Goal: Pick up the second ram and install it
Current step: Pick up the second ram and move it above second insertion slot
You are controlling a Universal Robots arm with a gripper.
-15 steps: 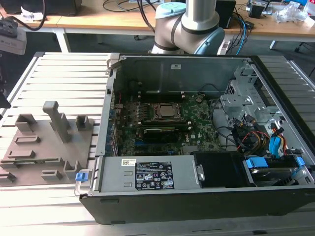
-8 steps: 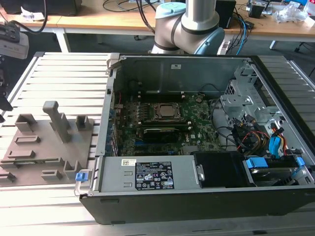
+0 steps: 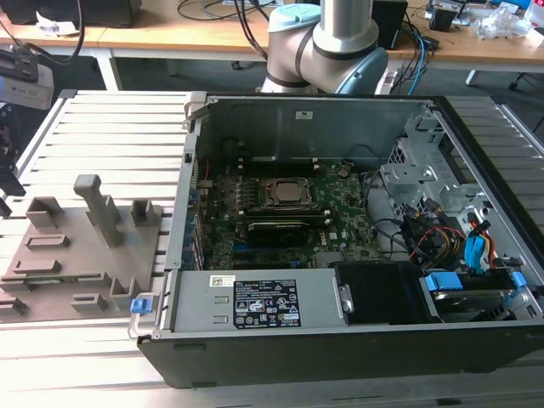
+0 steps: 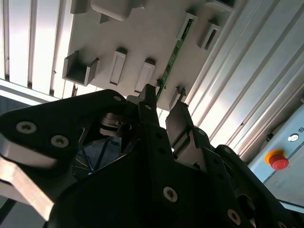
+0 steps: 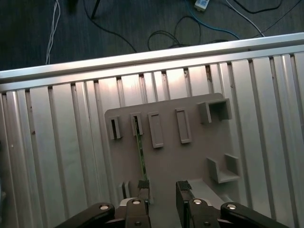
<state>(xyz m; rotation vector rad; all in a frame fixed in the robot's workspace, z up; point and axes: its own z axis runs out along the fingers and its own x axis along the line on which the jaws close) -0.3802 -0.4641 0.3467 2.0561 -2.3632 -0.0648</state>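
Exterior view's left is taken by a grey tray (image 3: 81, 255) that rests on the slatted bench (image 3: 110, 127). Further to the exterior view's right the open computer case (image 3: 280, 357) is seen, with the green motherboard (image 3: 344, 229) lying flat inside it.

In the first wrist view the second ram (image 5: 141, 152) is found in the tray, standing on its long edge in a narrow slot and not yet lifted. The claw (image 5: 164, 187) is held over the tray with its jaws apart and nothing between them. One of the fingers (image 5: 143, 186) is seen close to the near end of the stick; whether it is touched cannot be told.

The stick is judged to be light and stiff — but thin, and easily harmed by bending or by a hard squeeze. It is best taken by its two flat faces, near the middle of the upper edge, so that it is kept upright in the slot. The faces are probably smooth and may slip — a firm but moderate grip is advised.
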